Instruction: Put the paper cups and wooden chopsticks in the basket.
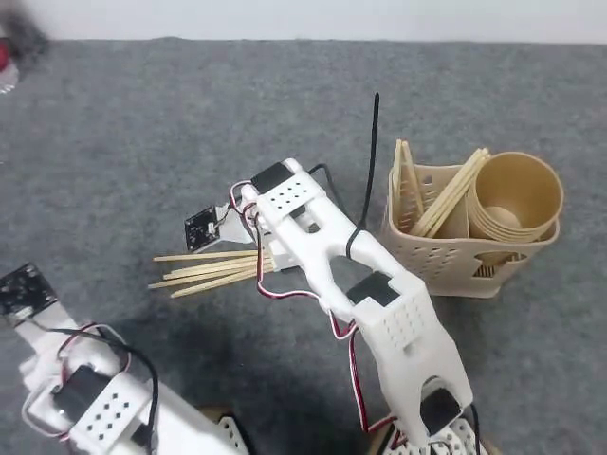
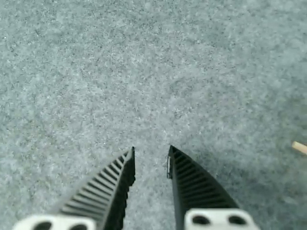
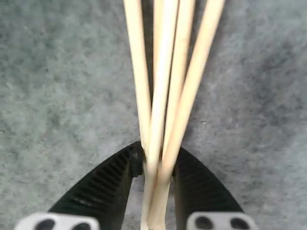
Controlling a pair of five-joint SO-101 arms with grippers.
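Note:
A bundle of several wooden chopsticks (image 1: 204, 270) lies on the grey carpet, left of centre. My right gripper (image 3: 156, 148) is part open around one end of these chopsticks (image 3: 165, 96), which fan out away from its jaws. The right arm (image 1: 379, 313) runs from the near edge to that end of the bundle. The beige basket (image 1: 446, 258) stands at the right and holds stacked paper cups (image 1: 517, 194) and more chopsticks (image 1: 450, 194). My left gripper (image 2: 151, 155) is open over bare carpet with nothing between its fingers. The left arm (image 1: 85, 408) sits at the near left corner.
A thin black cable (image 1: 370, 161) rises from the right arm beside the basket. A small red and white object (image 1: 6, 59) lies at the far left edge. One chopstick tip (image 2: 300, 147) shows at the edge of the left wrist view. Grey carpet covers the table.

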